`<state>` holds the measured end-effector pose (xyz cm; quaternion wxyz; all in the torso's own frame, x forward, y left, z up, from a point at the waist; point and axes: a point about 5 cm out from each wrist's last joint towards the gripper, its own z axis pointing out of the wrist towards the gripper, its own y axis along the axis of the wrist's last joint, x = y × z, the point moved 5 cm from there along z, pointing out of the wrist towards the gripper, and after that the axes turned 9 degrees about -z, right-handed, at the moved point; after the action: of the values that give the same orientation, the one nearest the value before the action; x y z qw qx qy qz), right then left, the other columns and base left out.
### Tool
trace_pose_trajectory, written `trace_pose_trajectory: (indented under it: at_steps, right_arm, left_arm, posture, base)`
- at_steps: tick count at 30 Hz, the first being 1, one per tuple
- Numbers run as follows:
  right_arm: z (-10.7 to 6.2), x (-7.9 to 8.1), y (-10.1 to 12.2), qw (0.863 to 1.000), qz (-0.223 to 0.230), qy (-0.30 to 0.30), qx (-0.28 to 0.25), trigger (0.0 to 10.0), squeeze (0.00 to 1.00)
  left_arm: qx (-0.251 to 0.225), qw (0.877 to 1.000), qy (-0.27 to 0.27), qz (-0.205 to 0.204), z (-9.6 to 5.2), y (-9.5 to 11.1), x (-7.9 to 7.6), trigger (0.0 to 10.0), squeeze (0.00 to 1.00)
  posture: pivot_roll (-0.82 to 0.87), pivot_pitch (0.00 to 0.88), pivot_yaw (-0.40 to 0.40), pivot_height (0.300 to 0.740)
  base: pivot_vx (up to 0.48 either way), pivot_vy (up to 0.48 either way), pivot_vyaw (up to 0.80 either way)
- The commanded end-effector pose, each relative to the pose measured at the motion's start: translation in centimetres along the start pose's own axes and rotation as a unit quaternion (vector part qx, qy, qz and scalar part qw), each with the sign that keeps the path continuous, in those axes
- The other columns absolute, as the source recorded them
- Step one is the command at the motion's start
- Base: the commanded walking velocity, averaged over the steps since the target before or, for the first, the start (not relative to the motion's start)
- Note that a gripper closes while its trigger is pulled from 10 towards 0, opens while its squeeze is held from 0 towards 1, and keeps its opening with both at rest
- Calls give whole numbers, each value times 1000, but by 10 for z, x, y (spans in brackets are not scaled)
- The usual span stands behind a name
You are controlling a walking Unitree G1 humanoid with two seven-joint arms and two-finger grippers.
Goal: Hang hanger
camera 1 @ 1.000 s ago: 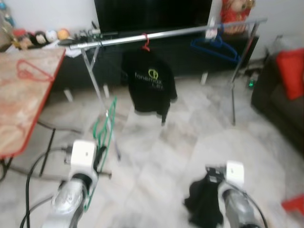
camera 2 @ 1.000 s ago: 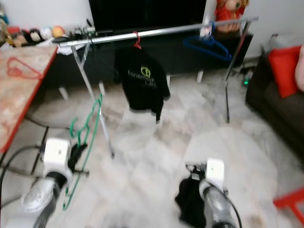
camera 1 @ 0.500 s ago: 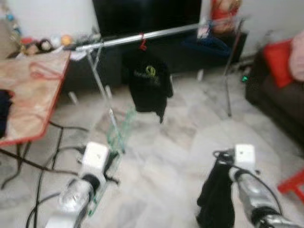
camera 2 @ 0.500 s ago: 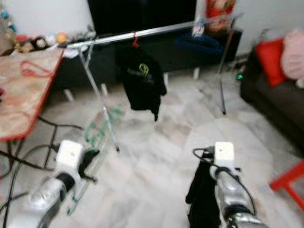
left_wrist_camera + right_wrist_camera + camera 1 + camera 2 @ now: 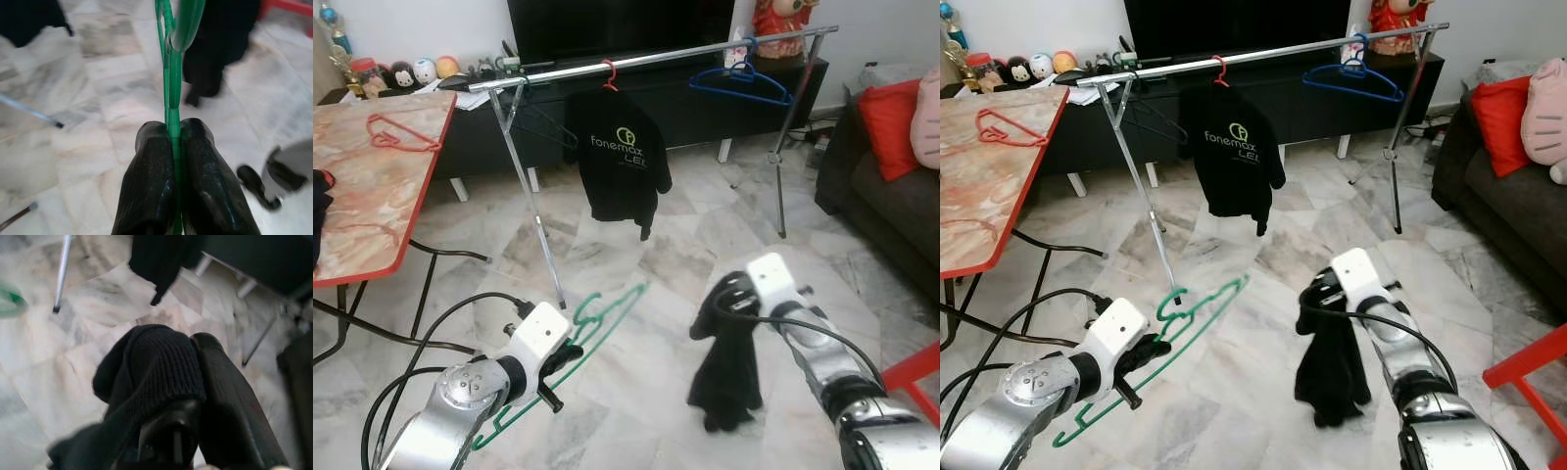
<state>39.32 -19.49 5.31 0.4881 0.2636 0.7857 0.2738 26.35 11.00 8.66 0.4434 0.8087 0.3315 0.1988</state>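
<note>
My left gripper (image 5: pixel 172 134) is low at my left, its two black fingers (image 5: pixel 149 166) pressed together on the thin wire of the green hanger (image 5: pixel 1197 311), which slants over the marble floor (image 5: pixel 636 245) with its hook end toward the rack. My right gripper (image 5: pixel 188 382) is just ahead at my right, clamped on a black garment (image 5: pixel 1329 367) whose ribbed edge bunches over my fingers while the rest hangs limp toward the floor. Black cables (image 5: pixel 421 333) loop from my left arm. To my left, a marble-patterned table with a red edge (image 5: pixel 372 186) carries a red hanger (image 5: pixel 396 135) lying flat. Beyond the hanger I hold, the silver clothes rack (image 5: pixel 656 61) stands across the room on thin legs; a black T-shirt with a green logo (image 5: pixel 622 162) hangs on it from a red hook, a dark hanger (image 5: pixel 543 122) hangs near its left end and a blue hanger (image 5: pixel 741 86) near its right end. Behind the rack is a dark TV stand (image 5: pixel 1263 88) with small figurines (image 5: pixel 411 70) at its left. A dark sofa with a red cushion (image 5: pixel 893 125) sits at the far right.
</note>
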Motion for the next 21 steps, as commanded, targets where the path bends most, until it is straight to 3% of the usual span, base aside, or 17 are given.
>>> trace_pose_trajectory:
  at_steps: [1, 6, 12, 18, 21]
  right_arm:
    - [7, 5, 21, 997, -70, 23, -15, 10000, 0]
    - [13, 16, 34, 994, -100, 42, -18, 10000, 0]
    - [18, 21, 44, 993, -107, 46, -17, 10000, 0]
    - [21, 17, 52, 994, -104, 34, -13, 10000, 0]
    - [23, 17, 56, 994, -102, 32, -16, 10000, 0]
  left_arm:
    - [2, 998, -47, 34, 0, 9, -9, 10000, 0]
    - [18, 990, -125, 67, 1, 11, -30, 10000, 0]
    - [16, 982, -170, 76, 1, 18, -45, 10000, 0]
    - [14, 982, -164, 87, 7, 23, -46, 10000, 0]
    - [19, 989, -119, 86, 16, 24, -36, 10000, 0]
  posture:
    - [18, 0, 9, 740]
    - [17, 0, 8, 740]
    - [29, 0, 3, 740]
    - [34, 0, 3, 740]
    - [34, 0, 3, 740]
  base:
    - [0, 0, 0]
    - [0, 0, 0]
    - [0, 0, 0]
    - [0, 0, 0]
    - [0, 0, 0]
